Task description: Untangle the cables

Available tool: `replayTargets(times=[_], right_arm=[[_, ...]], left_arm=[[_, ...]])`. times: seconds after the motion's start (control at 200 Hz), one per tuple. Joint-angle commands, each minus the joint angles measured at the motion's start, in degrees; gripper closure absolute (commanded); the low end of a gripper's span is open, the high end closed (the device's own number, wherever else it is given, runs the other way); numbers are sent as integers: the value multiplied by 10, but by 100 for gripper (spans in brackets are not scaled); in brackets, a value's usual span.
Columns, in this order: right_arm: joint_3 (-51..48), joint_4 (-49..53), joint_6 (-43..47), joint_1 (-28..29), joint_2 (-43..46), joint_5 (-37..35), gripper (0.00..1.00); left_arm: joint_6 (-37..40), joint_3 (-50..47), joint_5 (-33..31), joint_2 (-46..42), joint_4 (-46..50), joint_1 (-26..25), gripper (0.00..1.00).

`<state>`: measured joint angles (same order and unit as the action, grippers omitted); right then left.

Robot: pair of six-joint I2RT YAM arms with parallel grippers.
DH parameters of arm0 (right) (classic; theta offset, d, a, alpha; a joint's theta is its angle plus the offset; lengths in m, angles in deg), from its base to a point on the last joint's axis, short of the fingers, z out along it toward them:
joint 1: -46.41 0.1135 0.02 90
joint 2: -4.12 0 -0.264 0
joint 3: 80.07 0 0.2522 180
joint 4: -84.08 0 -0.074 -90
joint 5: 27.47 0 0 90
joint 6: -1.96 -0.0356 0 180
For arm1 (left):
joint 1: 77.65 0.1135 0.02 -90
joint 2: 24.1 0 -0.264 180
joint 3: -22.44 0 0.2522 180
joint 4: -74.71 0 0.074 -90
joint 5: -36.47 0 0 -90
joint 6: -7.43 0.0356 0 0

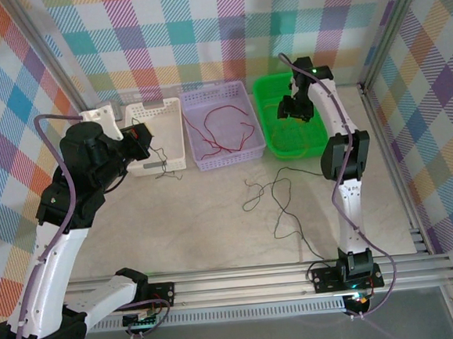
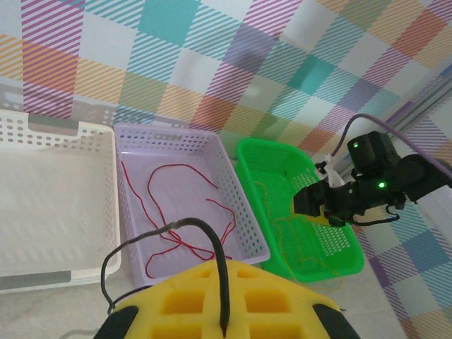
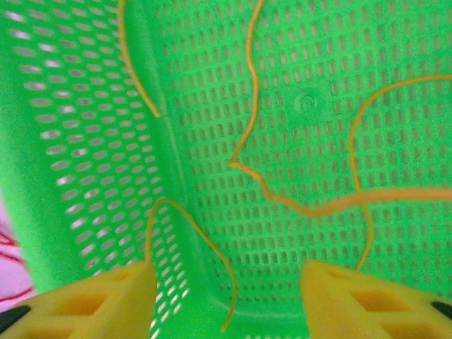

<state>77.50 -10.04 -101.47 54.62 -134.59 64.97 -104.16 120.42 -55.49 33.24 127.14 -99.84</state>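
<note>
Pinching a thin black cable (image 2: 198, 224) between its shut yellow pads, the left pincer (image 2: 222, 274) hangs over the near end of a white perforated plastic basket (image 1: 159, 112) at the upper left of the overhead view, with the cable looping loosely out of its grip. Over at the upper right, the right pincer (image 3: 229, 296) stands open with nothing in it, low inside a bright green mesh basket (image 1: 261, 84) where a yellow-orange cable (image 3: 248, 106) lies curled on the floor. Between those two sits a lilac perforated basket (image 1: 229, 158) holding a thin red cable (image 1: 219, 131). Down on the pale marbled table (image 1: 216, 233), just right of centre, a second dark cable (image 1: 280, 204) sprawls in loose bends.
</note>
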Motion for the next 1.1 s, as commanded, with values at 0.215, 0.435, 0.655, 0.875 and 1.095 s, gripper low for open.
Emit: replayTargets(times=[0.215, 0.435, 0.655, 0.875, 1.095], right_arm=[[-144, -21, 11, 5, 184, 19, 36], [-426, -150, 4, 6, 337, 25, 32], [-605, -249, -30, 7, 430, 68, 33], [-629, -280, -45, 7, 415, 101, 45], [-604, -281, -45, 7, 384, 89, 64]], left_arm=[[7, -3, 4, -18, -12, 7, 100], [9, -14, 2, -22, -19, 7, 100], [8, -24, 3, -24, -23, 7, 100], [8, -26, 3, -22, -25, 7, 100], [11, -28, -4, -25, -22, 7, 100]])
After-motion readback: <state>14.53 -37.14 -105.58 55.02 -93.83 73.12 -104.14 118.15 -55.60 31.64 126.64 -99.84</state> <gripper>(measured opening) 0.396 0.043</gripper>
